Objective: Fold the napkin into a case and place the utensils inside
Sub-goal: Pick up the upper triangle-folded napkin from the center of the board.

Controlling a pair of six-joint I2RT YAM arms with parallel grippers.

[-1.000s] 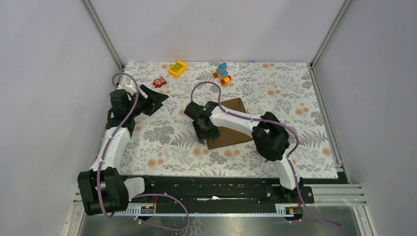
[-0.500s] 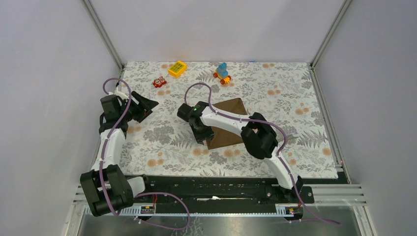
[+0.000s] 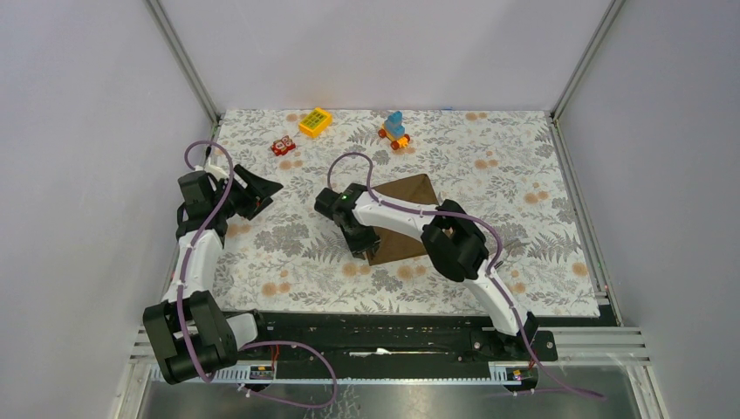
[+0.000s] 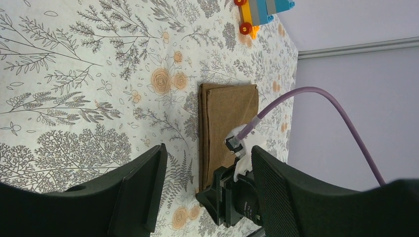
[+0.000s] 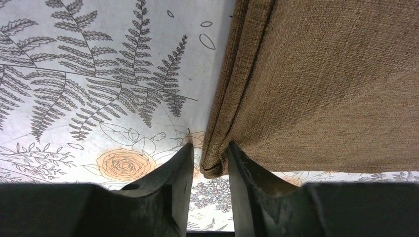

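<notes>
The napkin [image 3: 408, 190] lies at the middle of the bench [image 3: 558, 288], folded into a flat rectangle whose long sides run away from the arms at a slight slant. It is plain brown with a coarse, linen-like weave, and the threads show up close. Along its left side the layers stack into a soft rounded fold, with a crease line running just inside that edge.

The right hand [image 5: 210, 170] is down at the napkin's near left corner. Its two dark fingers stand close together on either side of the folded edge — the cloth sits between them, but I cannot tell whether they pinch it. The left hand [image 4: 207, 150] hangs over the left part of the bench, well apart from the napkin, its matt black fingers spread wide with nothing between them.

A pale grey tablecloth [image 3: 524, 175] covers the bench, smooth and printed with ferns, twigs and orange roses. Near the far edge stand small plastic toys — a yellow block [image 3: 315, 121], a red piece [image 3: 282, 147] and a blue-and-orange wheeled one [image 3: 394, 128]. A glossy purple cable [image 4: 316, 90] arcs over the right wrist.
</notes>
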